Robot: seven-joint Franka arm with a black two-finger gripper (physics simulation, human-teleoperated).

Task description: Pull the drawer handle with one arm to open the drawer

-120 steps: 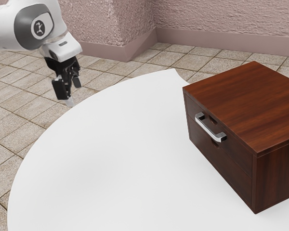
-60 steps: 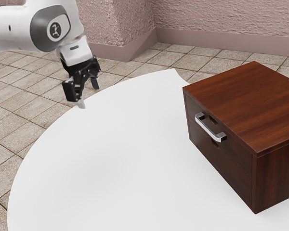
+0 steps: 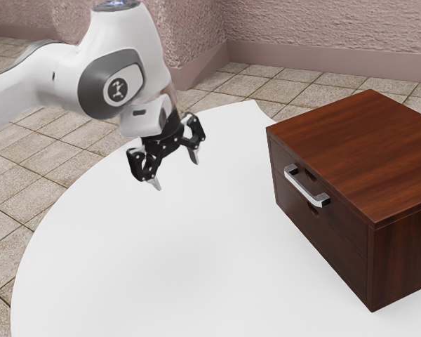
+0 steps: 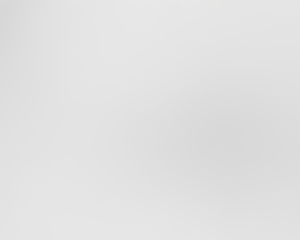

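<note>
1. The silver drawer handle [image 3: 306,185] is mounted on the upper drawer [image 3: 344,217] of a dark wooden cabinet [image 3: 358,140], and the drawer front is seen flush with the front below it.
2. The cabinet is set on the white round table [image 3: 161,267] at the exterior view's right.
3. The gripper [image 3: 176,173] is held above the table, well apart from the handle, towards the exterior view's left.
4. Its fingers [image 3: 149,175] are spread wide and nothing is grasped.
5. Plain white table surface [image 4: 150,120] is seen under the hand in the wrist view.
6. The table is surrounded by a tiled floor [image 3: 28,189].
</note>
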